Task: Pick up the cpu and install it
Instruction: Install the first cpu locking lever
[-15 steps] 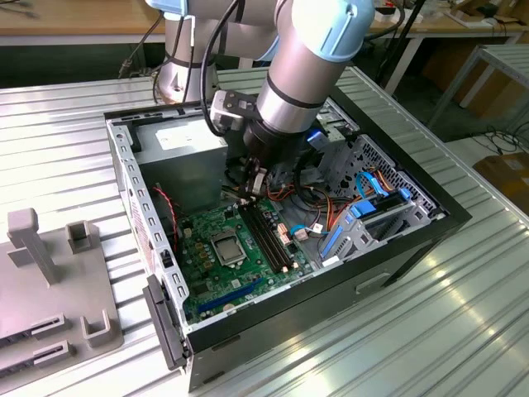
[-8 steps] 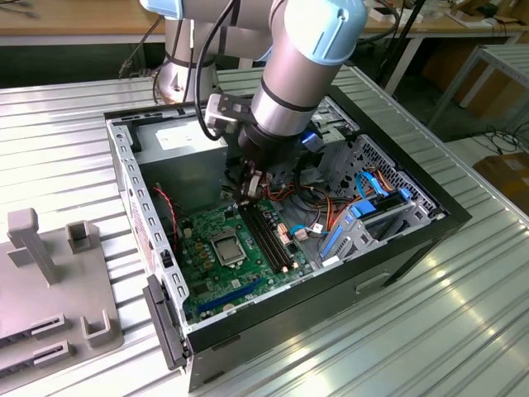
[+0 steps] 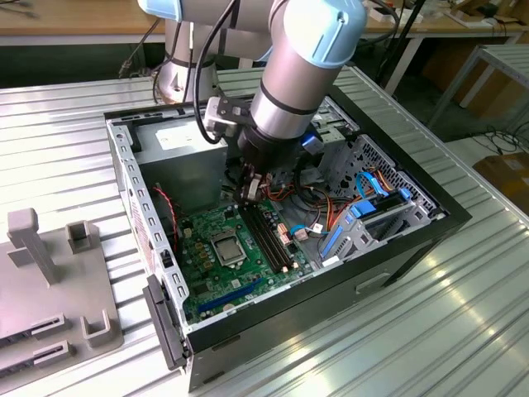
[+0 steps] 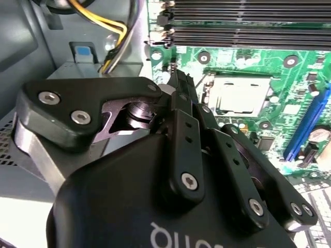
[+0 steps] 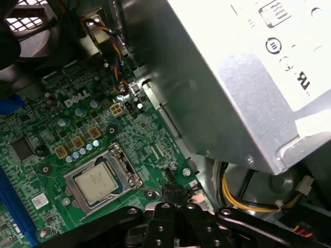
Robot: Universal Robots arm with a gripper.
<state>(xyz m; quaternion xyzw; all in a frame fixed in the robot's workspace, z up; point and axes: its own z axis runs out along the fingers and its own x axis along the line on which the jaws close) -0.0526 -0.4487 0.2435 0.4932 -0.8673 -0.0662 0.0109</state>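
Exterior view: black hand (image 3: 250,197), fingers pressed together and holding nothing, hangs over the green motherboard (image 3: 202,248), just beyond the small flat silver-grey square cpu (image 3: 227,247) lying in its socket. Judged light, stiff and fragile, it is best gripped by opposite edges.

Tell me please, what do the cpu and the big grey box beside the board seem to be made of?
The cpu, lying in its socket on the green board, looks like metal with a matte, brushed silver face: it reflects light softly and evenly. The grey box seems to be sheet metal, probably steel, with a dull satin finish; folded edges and a small screw suggest this. The gripper hangs above the board.
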